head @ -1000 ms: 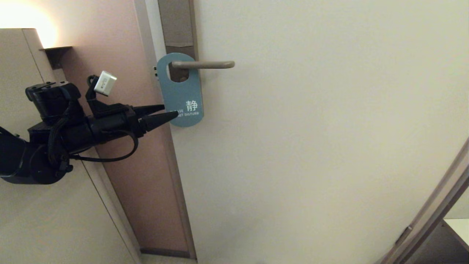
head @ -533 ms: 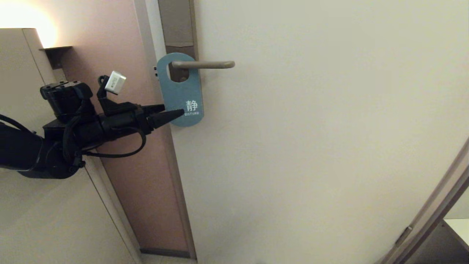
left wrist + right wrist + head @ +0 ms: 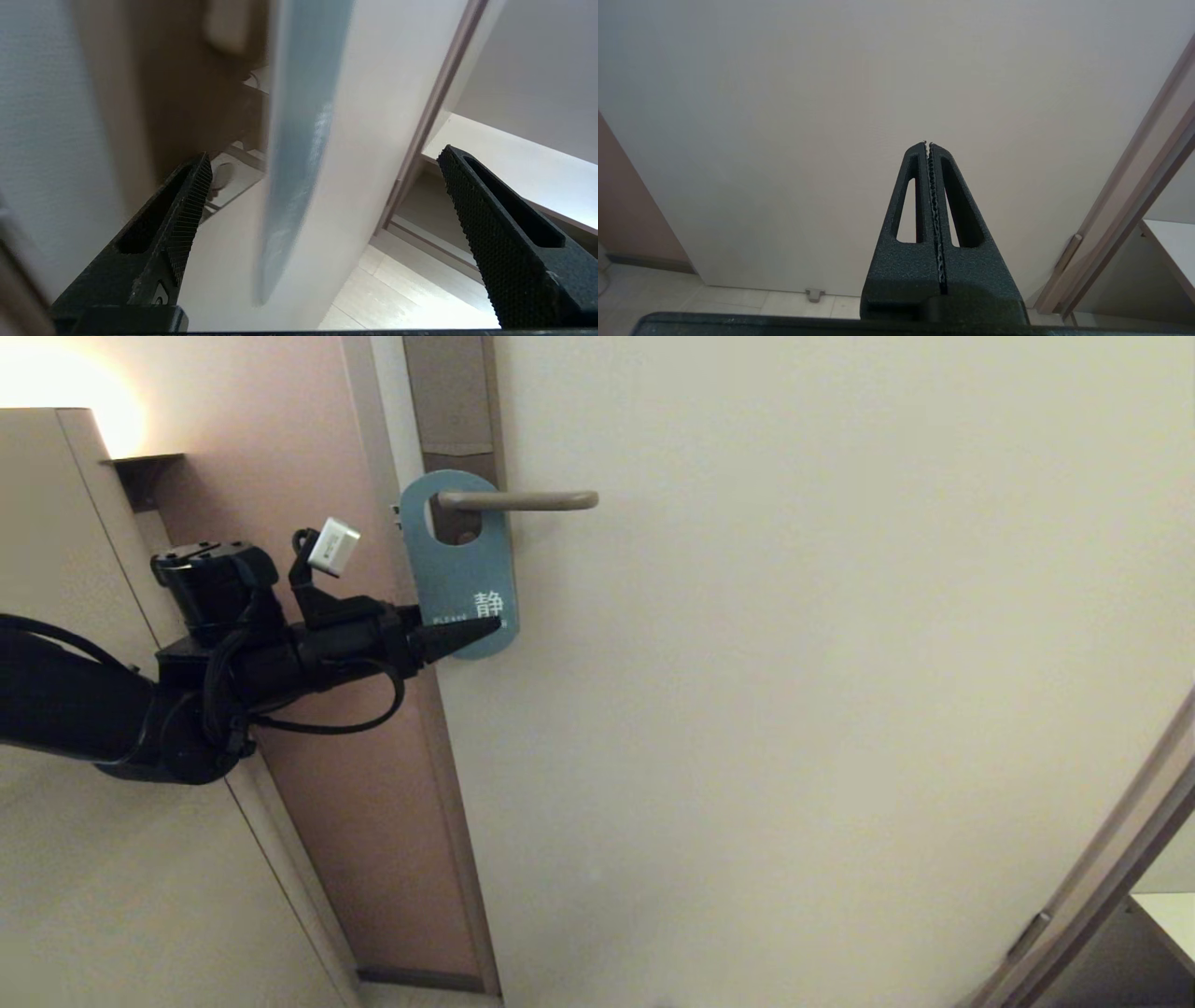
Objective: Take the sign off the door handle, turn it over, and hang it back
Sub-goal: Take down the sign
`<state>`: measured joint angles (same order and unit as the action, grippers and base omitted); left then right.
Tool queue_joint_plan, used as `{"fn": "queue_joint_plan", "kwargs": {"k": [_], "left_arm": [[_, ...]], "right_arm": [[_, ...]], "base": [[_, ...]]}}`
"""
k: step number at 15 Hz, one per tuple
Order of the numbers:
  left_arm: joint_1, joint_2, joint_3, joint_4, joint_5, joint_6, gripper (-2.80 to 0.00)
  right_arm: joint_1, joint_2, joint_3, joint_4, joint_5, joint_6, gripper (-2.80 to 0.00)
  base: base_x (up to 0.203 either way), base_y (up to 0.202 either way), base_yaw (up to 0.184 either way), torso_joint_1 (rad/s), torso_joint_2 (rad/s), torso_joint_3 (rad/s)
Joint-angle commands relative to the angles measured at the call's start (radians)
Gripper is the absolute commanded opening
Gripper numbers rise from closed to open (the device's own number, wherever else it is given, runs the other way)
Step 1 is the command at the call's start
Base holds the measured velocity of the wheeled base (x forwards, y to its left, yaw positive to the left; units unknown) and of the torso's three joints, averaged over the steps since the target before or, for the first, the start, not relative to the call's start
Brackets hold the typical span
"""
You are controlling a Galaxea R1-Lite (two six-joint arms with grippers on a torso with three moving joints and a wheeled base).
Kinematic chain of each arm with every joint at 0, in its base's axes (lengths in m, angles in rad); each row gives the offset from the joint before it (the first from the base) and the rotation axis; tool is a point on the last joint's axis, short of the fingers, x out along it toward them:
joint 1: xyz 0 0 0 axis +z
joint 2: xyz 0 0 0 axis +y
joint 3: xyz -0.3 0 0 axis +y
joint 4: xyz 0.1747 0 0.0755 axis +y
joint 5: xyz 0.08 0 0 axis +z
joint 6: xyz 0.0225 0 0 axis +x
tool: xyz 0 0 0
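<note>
The teal-blue sign point(image 3: 457, 569) hangs by its hole on the bronze-grey door handle point(image 3: 518, 501), its printed side facing me. My left gripper point(image 3: 476, 618) comes in from the left at the sign's lower end. It is open, with one finger in front of the sign and the other behind it. In the left wrist view the sign point(image 3: 299, 140) shows edge-on between the two spread fingers point(image 3: 187, 210), nearer that one, and touches neither. My right gripper point(image 3: 928, 143) is shut and empty, low in front of the door, out of the head view.
The brown backplate point(image 3: 453, 392) runs up the pale door point(image 3: 794, 663) near its left edge. A pinkish wall point(image 3: 308, 476) and frame stand close to my left arm. Another door frame point(image 3: 1111, 868) is at the lower right. A small stopper point(image 3: 813, 294) sits on the floor.
My left arm has moved right toward the door. Its open fingers now reach round the sign's lower end. The sign still hangs as before.
</note>
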<state>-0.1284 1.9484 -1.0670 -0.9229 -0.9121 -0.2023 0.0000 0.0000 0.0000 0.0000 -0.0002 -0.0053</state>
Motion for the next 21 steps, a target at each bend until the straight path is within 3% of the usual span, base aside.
{"fn": "queue_joint_plan", "kwargs": {"k": [1, 21], "left_arm": [[-0.007, 0.003, 0.000, -0.005, -0.005, 0.000, 0.00], [-0.051, -0.005, -0.007, -0.034, -0.002, 0.009, 0.00]], "right_arm": [[0.000, 0.000, 0.000, 0.000, 0.000, -0.001, -2.80], [0.000, 0.000, 0.000, 0.000, 0.000, -0.001, -2.80]], "base": [[0.000, 0.000, 0.000, 0.000, 0.00, 0.000], [0.000, 0.000, 0.000, 0.000, 0.00, 0.000]]}}
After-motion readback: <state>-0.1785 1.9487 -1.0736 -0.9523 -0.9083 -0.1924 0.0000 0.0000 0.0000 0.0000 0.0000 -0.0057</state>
